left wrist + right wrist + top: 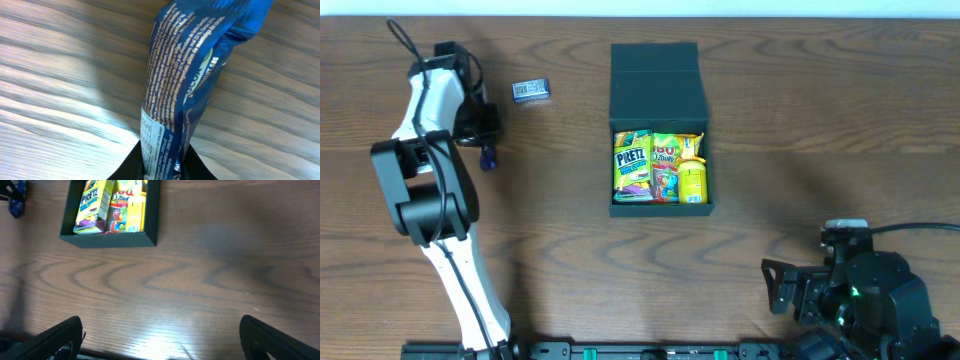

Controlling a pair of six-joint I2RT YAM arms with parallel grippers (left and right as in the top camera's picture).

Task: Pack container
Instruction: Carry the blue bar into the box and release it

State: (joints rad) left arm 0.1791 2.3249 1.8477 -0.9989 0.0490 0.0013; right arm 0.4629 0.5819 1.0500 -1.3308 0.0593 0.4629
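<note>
Blue packet (180, 90) pinched in left tool (162, 167), container (658, 75) well right

The wooden table (800, 120) carries the open container (658, 75) and a small grey packet (531, 91).

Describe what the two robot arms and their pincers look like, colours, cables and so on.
The left arm has white links between black joints, with a thin black cable looping off its far end. The right arm is mostly black, with a green light and a black cable trailing away. The right pincer has two dark, blunt fingers.
</note>
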